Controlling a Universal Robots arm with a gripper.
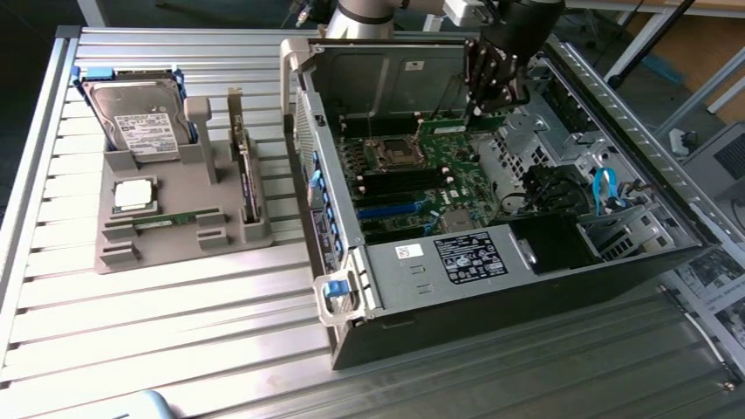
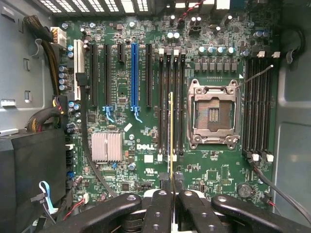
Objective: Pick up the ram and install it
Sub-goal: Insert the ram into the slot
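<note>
The ram (image 2: 170,133) is seen edge-on in the wrist view as a thin, pale yellowish line. It stands on its long edge, pinched near its middle between the two fingers (image 2: 159,208) of the gripper (image 2: 171,190). It runs parallel to the black memory slots beside the processor socket, directly over them. In the exterior view it is a narrow green strip (image 1: 458,125) held above the board in the open computer case. It does not touch a slot yet.
</note>
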